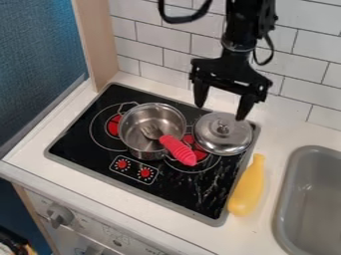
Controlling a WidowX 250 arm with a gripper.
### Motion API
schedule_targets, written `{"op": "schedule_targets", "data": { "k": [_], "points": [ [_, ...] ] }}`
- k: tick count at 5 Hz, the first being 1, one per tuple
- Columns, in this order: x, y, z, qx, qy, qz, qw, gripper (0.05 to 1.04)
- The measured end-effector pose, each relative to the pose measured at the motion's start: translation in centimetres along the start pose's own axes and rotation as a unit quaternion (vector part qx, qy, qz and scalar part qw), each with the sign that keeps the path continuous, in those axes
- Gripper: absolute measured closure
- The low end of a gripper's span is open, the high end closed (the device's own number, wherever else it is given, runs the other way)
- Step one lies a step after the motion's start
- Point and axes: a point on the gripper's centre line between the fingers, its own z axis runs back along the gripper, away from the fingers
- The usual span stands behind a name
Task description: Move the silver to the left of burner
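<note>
White oven front (86, 224) with grey round knobs (60, 215), nearest the camera, well below the gripper (220, 112) in the view. Down from the top edge with the black jointed arm (240, 30), nearly upright, with loose black cables curving from its sides; at its end, black, blocky and broad, with two tapering fingers pointing down and standing wide apart. Slightly tilted, lower at the right finger, with that tip in front of the far rim of the round, shiny silver lid (226, 144); cannot tell whether touching. Under and camera-side of the fingers, smooth black stovetop (73, 144) with a grey border, thin white rings, red burner patches (114, 127) and two red dials (122, 163). Left of the gripper and nearer the camera, deep silver metal pot (133, 147), partly over the left burner, just beside the lid. Inside, leaning on the rim, metal fork-like utensil with a ribbed red handle (178, 151). Right of the stove, camera-side of the fingers, smooth yellow elongated toy (246, 191) on the white counter (120, 194); farther right, rounded grey sink (293, 174). Behind the gripper, glossy white tiles (160, 40) with dark grout; farther left, pale wood-like panel (100, 45) and textured blue surface (40, 55).
</note>
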Motion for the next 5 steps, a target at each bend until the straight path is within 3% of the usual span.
{"op": "schedule_targets", "data": {
  "k": [1, 4, 5],
  "points": [
    [0.3, 0.6, -1.4, -0.011, 0.017, 0.007, 0.9998, 0.083],
    [0.6, 0.2, -3.5, -0.004, 0.028, -0.010, 0.9996, 0.091],
    [0.5, -0.1, -4.3, -0.008, 0.034, -0.014, 0.9993, 0.165]
  ]
}}
